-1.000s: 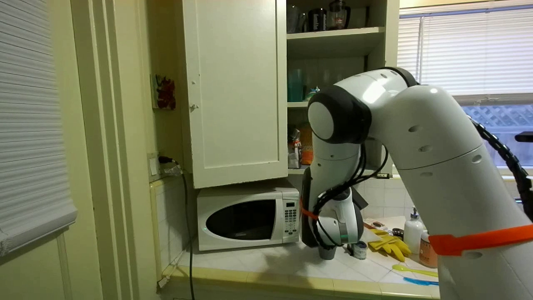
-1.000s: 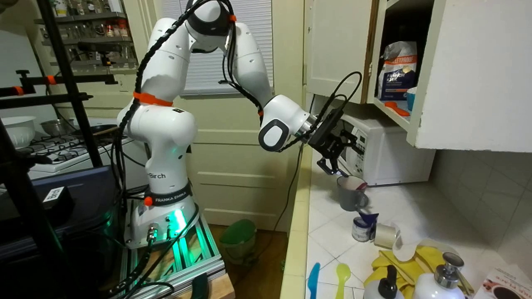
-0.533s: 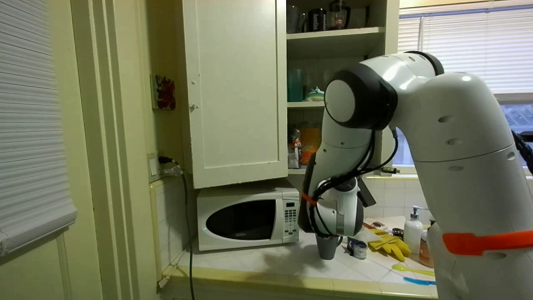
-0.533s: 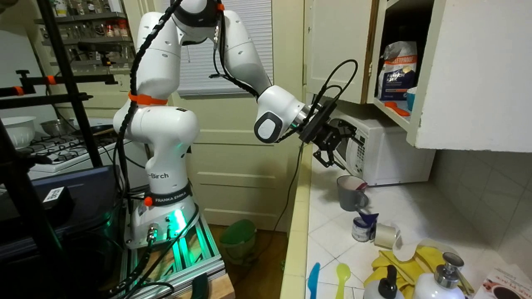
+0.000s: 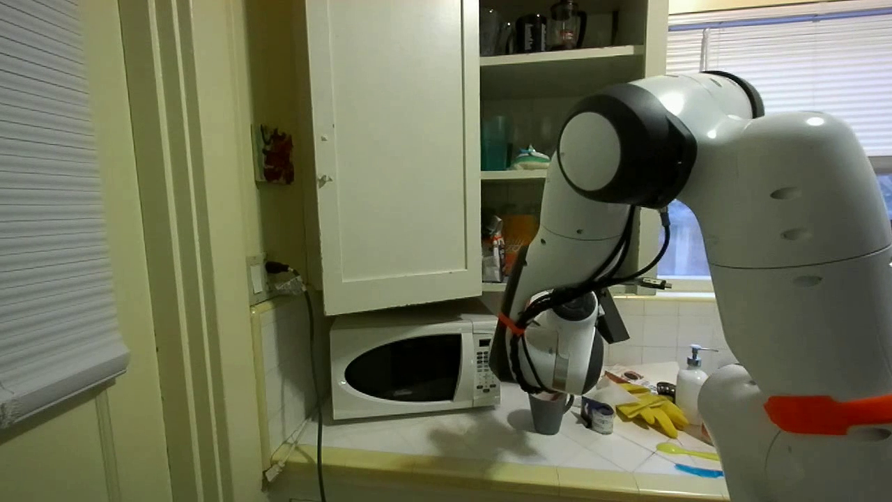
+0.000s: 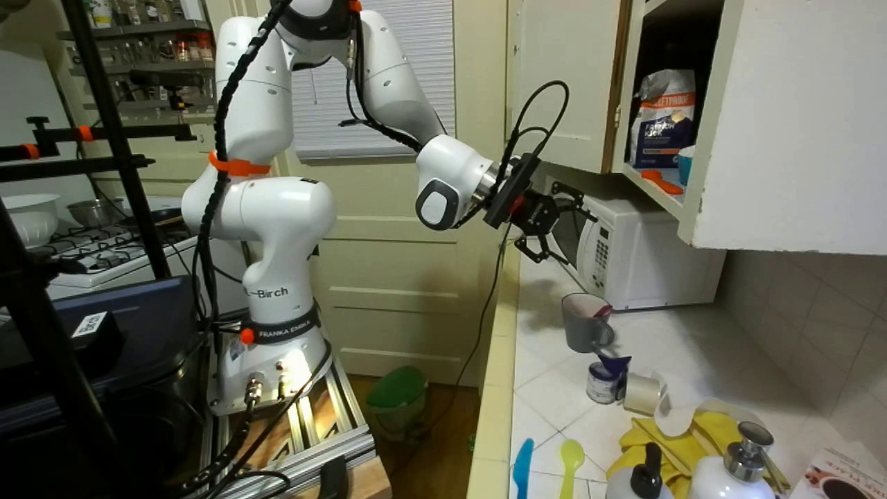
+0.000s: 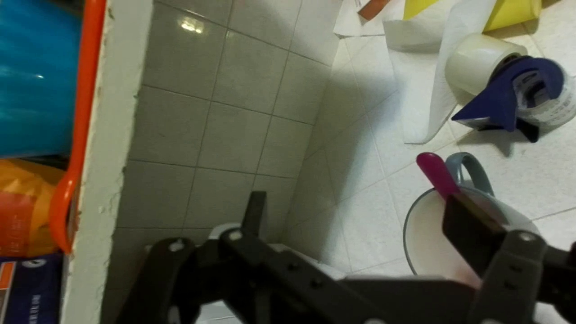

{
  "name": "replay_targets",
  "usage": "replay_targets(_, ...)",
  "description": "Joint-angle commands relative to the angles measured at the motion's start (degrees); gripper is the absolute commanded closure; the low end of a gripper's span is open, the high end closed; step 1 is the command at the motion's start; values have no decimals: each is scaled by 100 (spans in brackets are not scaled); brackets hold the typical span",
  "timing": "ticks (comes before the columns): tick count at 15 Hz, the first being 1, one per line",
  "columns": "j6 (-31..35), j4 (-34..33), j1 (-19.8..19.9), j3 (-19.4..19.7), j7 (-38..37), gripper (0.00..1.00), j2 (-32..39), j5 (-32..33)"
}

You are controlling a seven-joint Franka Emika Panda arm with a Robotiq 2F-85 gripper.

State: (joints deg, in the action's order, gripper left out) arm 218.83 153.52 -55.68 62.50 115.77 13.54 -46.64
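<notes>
Hovering near one mug (image 6: 578, 326), the gripper (image 6: 581, 241) holds nothing, its two jaws spread wide; two tape rolls (image 6: 601, 384) rest right of the mug.

Gripper (image 6: 579, 240) drawn up and away from the mug (image 6: 581, 331).
The arm (image 6: 398, 83) has pulled back too; the base light (image 6: 299, 367) has gone from green to seemingly warm white, though glare blurs it.

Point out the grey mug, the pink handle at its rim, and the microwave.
Grey mug (image 6: 581, 331): in an exterior view, on its outer wall.
Pink handle (image 7: 438, 175): in the wrist view, midway along its visible length.
Microwave (image 5: 410, 367): in an exterior view, on its dark door window.
</notes>
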Motion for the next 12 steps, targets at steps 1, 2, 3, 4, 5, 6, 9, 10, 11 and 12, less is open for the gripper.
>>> replay_targets(1, 753, 180, -476, 435, 524, 0, -420, -239)
replay_targets(2, 874, 167, -555, 566, 469, 0, -431, -208)
replay_targets(3, 970, 139, -609, 708, 392, 0, -440, -172)
replay_targets(4, 1063, 106, -607, 865, 241, 0, -441, -104)
replay_targets(5, 1105, 91, -614, 1007, 79, 0, -479, -34)
replay_targets(6, 1137, 77, -617, 1127, -122, 0, -458, -42)
replay_targets(9, 683, -14, -483, 949, -546, 0, -95, 31)
replay_targets(10, 683, -16, -487, 928, -556, 0, -89, 31)
replay_targets(11, 683, -17, -493, 906, -570, 0, -75, 31)
replay_targets(12, 683, -17, -501, 893, -584, 0, -60, 31)
